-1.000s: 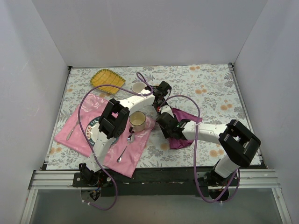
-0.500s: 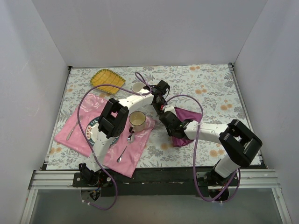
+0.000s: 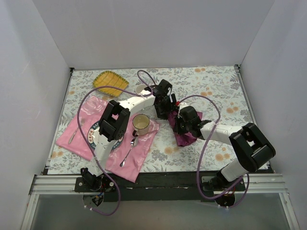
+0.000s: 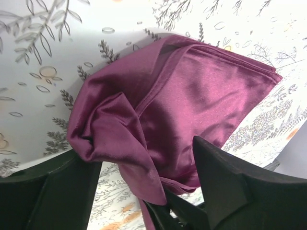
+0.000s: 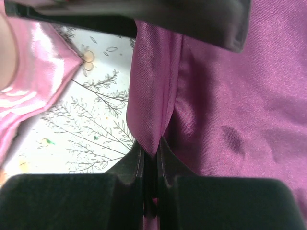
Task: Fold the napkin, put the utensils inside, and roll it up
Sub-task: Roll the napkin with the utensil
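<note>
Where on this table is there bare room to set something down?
Free: the far right corner of the table, beyond the napkin, and the far strip right of the yellow dish. Crowded: the pink placemat, and mid-table where the arms meet.

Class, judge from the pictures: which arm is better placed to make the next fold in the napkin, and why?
Probably the right arm: the right hand is shut on a pinched ridge of the napkin and can pull at once. The left hand stands open around the cloth, gripping nothing.
</note>
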